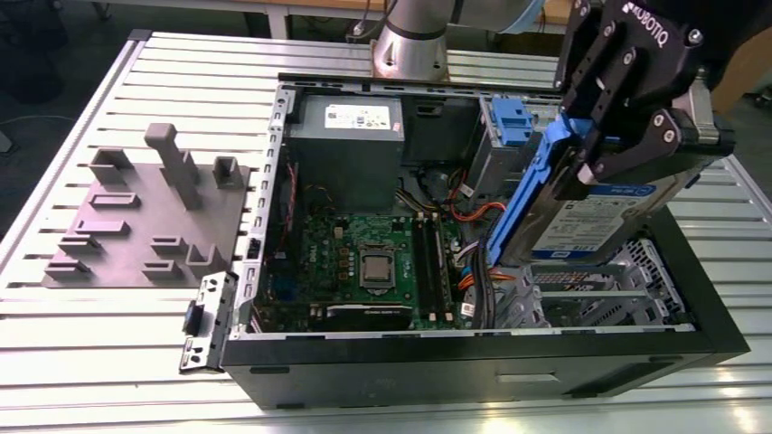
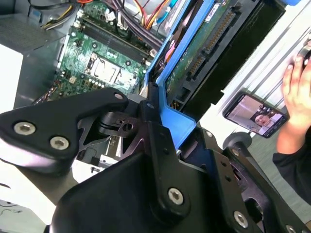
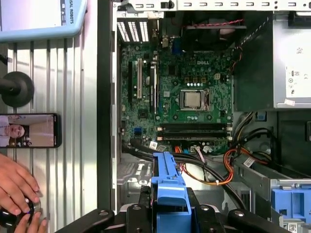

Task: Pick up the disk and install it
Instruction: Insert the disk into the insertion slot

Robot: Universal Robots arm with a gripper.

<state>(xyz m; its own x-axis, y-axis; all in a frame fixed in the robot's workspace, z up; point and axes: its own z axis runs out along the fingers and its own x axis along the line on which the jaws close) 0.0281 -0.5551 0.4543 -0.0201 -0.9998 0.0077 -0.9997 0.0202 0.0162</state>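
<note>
Now the fingers (image 1: 639, 136) hold the disk (image 1: 597, 221) tight by its blue edge. It stands tilted, long side up, just above the metal bay (image 1: 603, 294) in the computer (image 1: 483, 362).

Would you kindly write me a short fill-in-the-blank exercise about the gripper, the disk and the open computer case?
1. The gripper is ____ on the disk.
2. The side rail of the disk is ____ in colour.
3. The disk is held above the open computer case, over the end at the exterior view's ____.
4. The grey fixture plate lies on the table beside the case, at the exterior view's ____.

Missing words: shut; blue; right; left.
</note>
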